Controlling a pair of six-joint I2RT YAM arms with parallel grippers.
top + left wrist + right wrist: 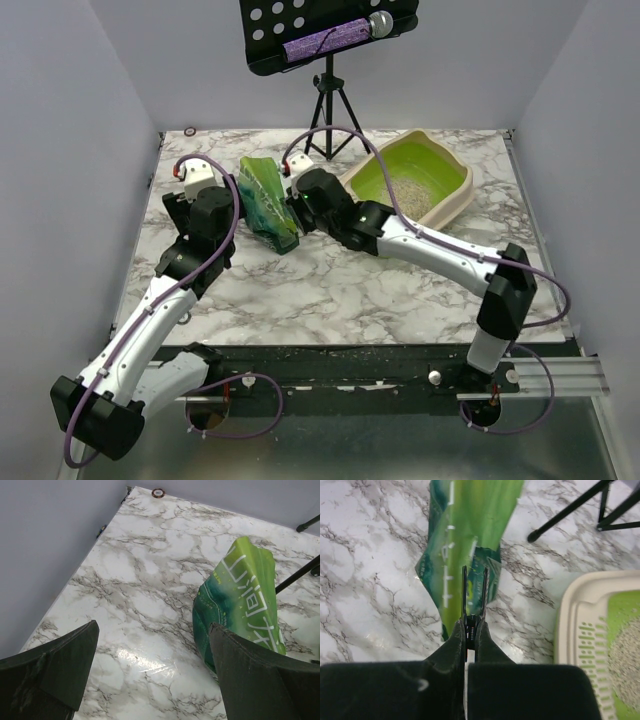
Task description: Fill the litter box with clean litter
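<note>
While both arms reach inward over the marble desk [330,290], the top external view records: one green bag [266,203], lying mid-desk between the two wrists; one litter box [458,195], beige with lime-green inside, at the far right of the desk, apart from the bag; one patch of clean litter [412,194] on the box floor; one black tripod [326,120] behind, carrying a perforated stand [300,28]. Left wrist view: left fingers [155,665] spread wide, nothing between them; the bag [247,600] sits just beyond the right-hand finger [250,675], contact cannot be told. Right wrist view: right fingers [474,597] drawn nearly together, thin tips over the bag's lower edge [465,555]; whether they pinch the film cannot be told. Litter box rim and slotted strip [587,645] appear at right, granules [626,662] inside; tripod legs [570,510] top right.
</note>
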